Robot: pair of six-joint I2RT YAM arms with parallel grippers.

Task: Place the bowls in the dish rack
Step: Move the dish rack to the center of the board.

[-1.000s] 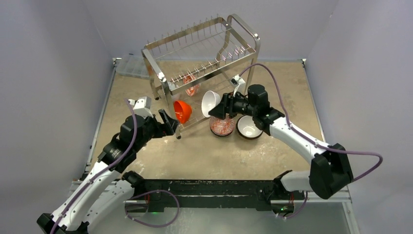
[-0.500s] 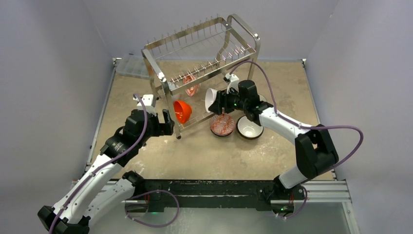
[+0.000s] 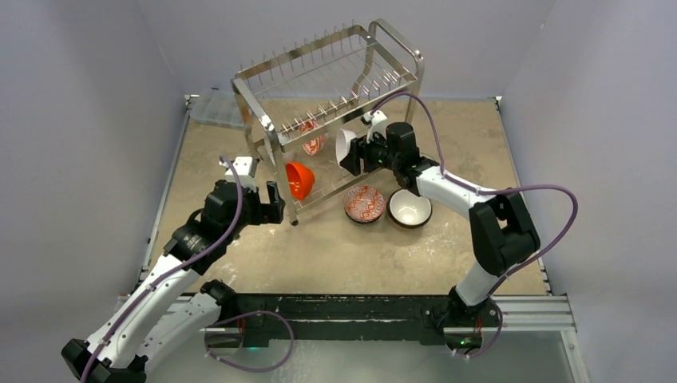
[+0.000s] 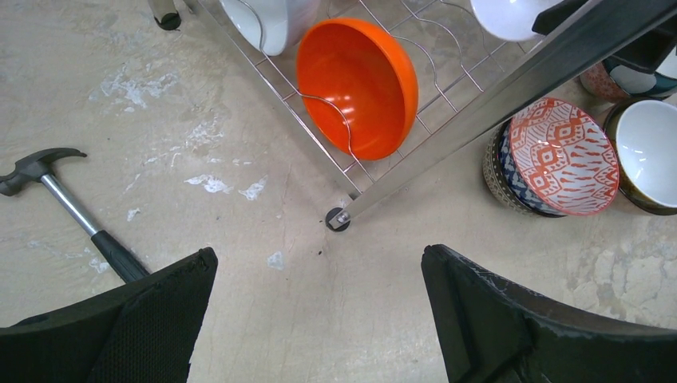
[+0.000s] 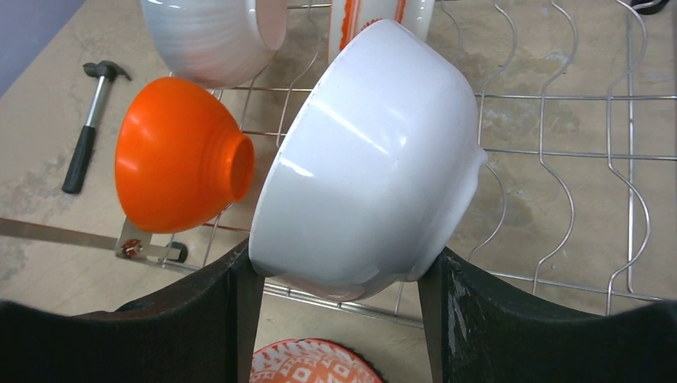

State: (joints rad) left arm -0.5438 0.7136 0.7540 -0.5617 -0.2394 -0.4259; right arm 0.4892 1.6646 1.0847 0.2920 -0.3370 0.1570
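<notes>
We think the white bowl (image 5: pixel 367 159) is hard, smooth and a bit heavy. It could slip, and it could crack if it bumps the wires. The safest place to hold it is the thick edge, with a finger on each side.

The right gripper (image 5: pixel 335 271) holds it across its body now. Its jaws pinch the low part of the white bowl, which fills the gap between them. The bowl is tipped on its side over the bottom shelf of the dish rack (image 3: pixel 319 88). The rack stands by the far edge of the tabletop (image 3: pixel 335 255). We cannot tell if the bowl touches the wires yet. The orange bowl (image 5: pixel 172 163) leans on that shelf just beside it, and they look apart.

The left gripper (image 4: pixel 318 254) has its jaws spread wide, with nothing in them. It hangs over bare tabletop near the front left foot of the rack. The orange bowl is past its fingertips, not between them.

More bowls sit close together on the tabletop in front of the rack. One is the red patterned bowl (image 3: pixel 365 203), on top of a stack. Another is the brown bowl (image 3: pixel 409 209) with a white inside. We would grab each by its rim too.
</notes>
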